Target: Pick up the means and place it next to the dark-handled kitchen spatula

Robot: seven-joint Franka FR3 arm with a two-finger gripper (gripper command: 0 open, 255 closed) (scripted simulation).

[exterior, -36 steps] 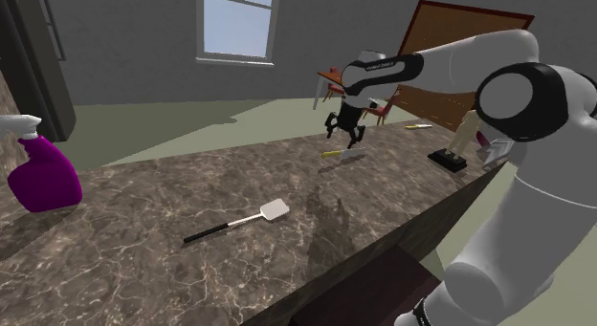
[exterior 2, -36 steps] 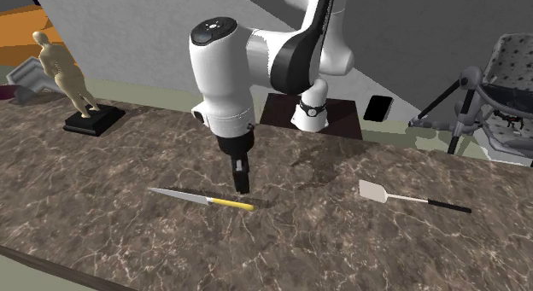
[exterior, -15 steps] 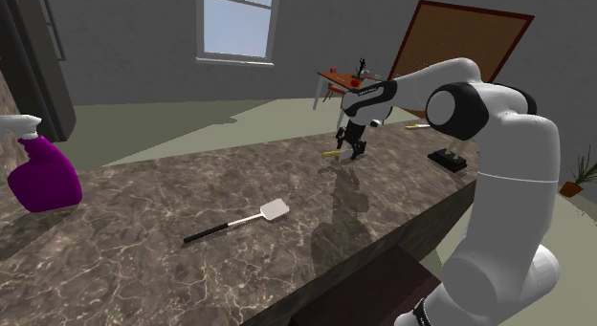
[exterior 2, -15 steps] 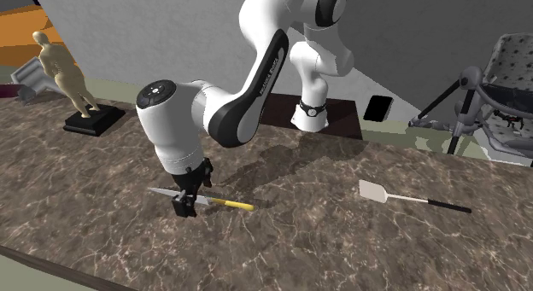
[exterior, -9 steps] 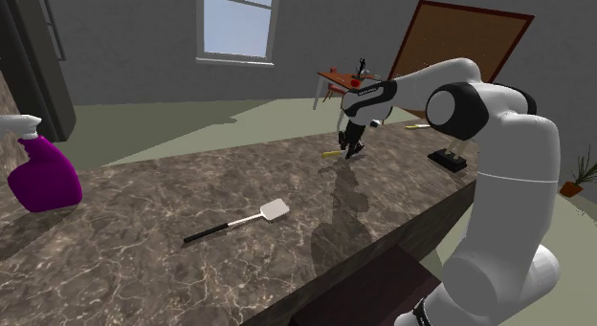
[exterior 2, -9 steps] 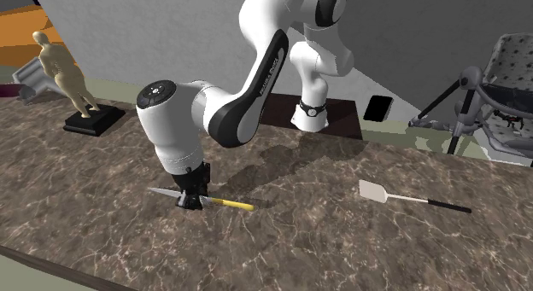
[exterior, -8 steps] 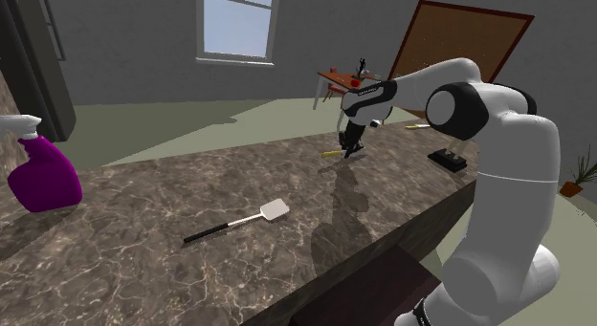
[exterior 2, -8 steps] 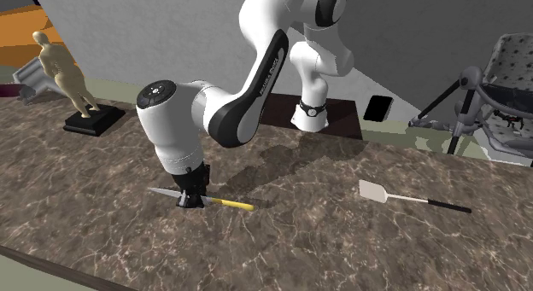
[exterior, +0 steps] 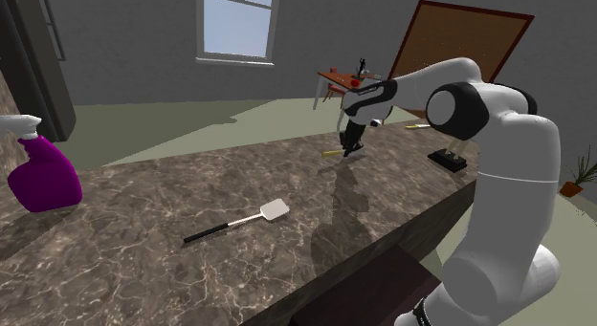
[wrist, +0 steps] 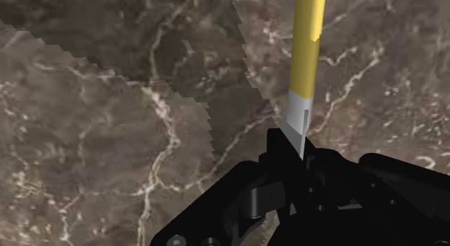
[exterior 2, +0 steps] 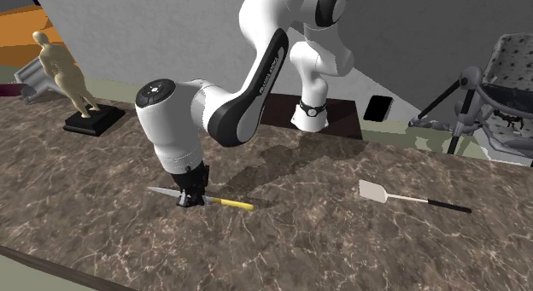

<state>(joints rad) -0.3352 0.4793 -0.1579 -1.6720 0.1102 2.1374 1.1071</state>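
Note:
A knife with a yellow handle (exterior 2: pixel 231 203) and a thin grey blade (exterior 2: pixel 162 192) lies flat on the dark marble counter (exterior 2: pixel 325 238). My black gripper (exterior 2: pixel 190 201) stands straight down over it, shut on the blade just past the handle. In the wrist view the yellow handle (wrist: pixel 306 42) runs away from the gripper (wrist: pixel 296 147), and the blade's base is clasped between the fingers. In the shoulder view the gripper (exterior: pixel 350 152) is at the far end of the counter, with the handle (exterior: pixel 331 153) poking out beside it. The spatula (exterior: pixel 273 212), pale head and dark handle, lies mid-counter (exterior 2: pixel 373 192).
A purple spray bottle (exterior: pixel 43 176) stands at the shoulder view's left. A tan figurine on a black base (exterior 2: pixel 73 80) stands near the counter's end beyond the knife. The counter's edge (exterior: pixel 383 252) runs close to the stand. A high chair (exterior 2: pixel 504 67) is off the counter.
The fingers have closed from wide apart onto the knife's blade. The arm has moved down and over to the knife, which has stayed where it was.

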